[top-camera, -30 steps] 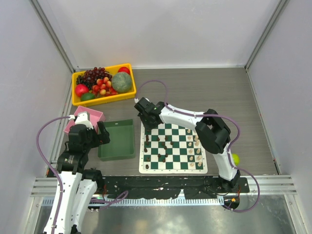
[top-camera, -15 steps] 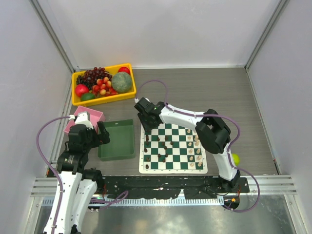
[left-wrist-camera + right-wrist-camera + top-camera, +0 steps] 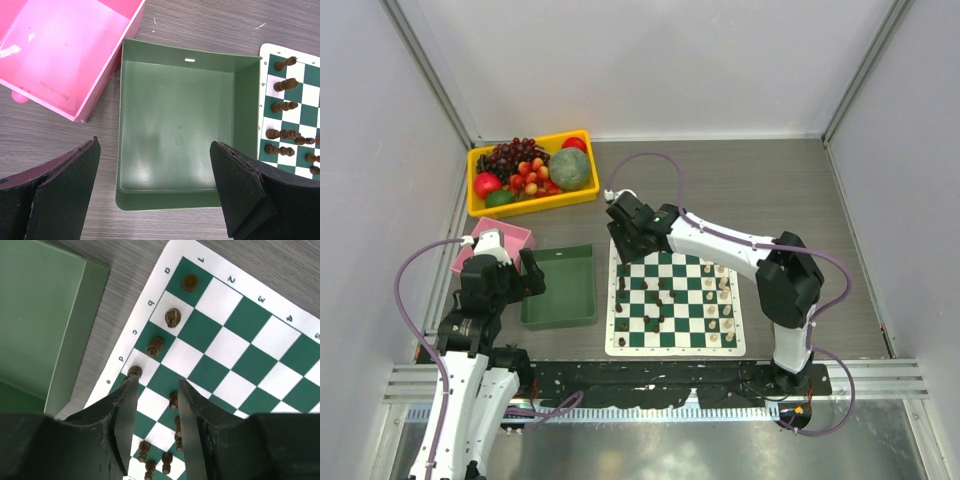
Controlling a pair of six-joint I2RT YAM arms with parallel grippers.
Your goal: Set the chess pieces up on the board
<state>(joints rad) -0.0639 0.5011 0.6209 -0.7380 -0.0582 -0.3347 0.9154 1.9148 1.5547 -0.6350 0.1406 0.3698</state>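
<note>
The board (image 3: 675,347) lies flat in front of the right arm, and its left edge shows in the right wrist view (image 3: 235,335). Dark chess pieces (image 3: 621,300) stand along its left columns, cream ones (image 3: 724,298) along its right. My right gripper (image 3: 626,240) hovers over the board's far-left corner. It is open (image 3: 156,382) with nothing between its fingers, and a dark piece (image 3: 134,371) stands just beyond its left fingertip. Other dark pieces (image 3: 172,317) stand further up that column. My left gripper (image 3: 155,147) is open over the green tray, holding nothing.
A green tray (image 3: 560,290) sits left of the board, with a pink box (image 3: 515,238) beyond it. A yellow bin (image 3: 530,208) of fruit stands at the far left. A small yellow-green ball (image 3: 804,325) lies right of the board, by the right arm.
My right gripper has gone from shut to open over the board's far-left corner. Its arm's elbow has swung to the right. The left arm has not moved.
</note>
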